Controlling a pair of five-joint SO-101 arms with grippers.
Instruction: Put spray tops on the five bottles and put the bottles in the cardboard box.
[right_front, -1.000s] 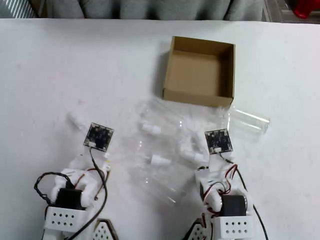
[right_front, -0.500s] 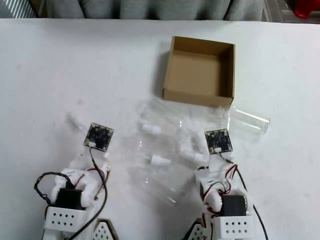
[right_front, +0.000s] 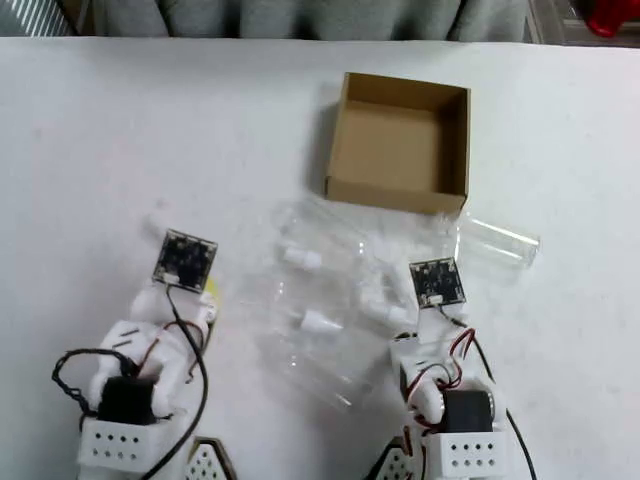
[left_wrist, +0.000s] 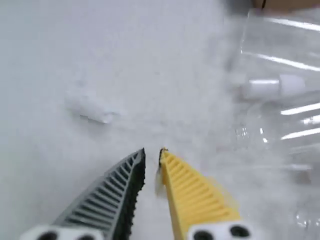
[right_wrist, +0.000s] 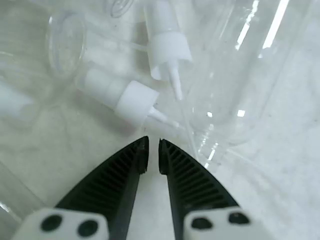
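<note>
Finds bottles (right_front: 335, 350) and spray tops (right_front: 320, 321) strewn on tabletop (right_front: 100, 150) near the cardboard box (right_front: 395, 192), left gripper (left_wrist: 151, 152) and right gripper (right_wrist: 152, 142) narrow, empty; judges bottles light, slick, best pinched at neck.

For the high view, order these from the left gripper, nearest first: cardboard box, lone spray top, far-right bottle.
1. Lone spray top, just ahead of the left gripper.
2. Cardboard box, centre back.
3. Far-right bottle, right of the pile.
</note>
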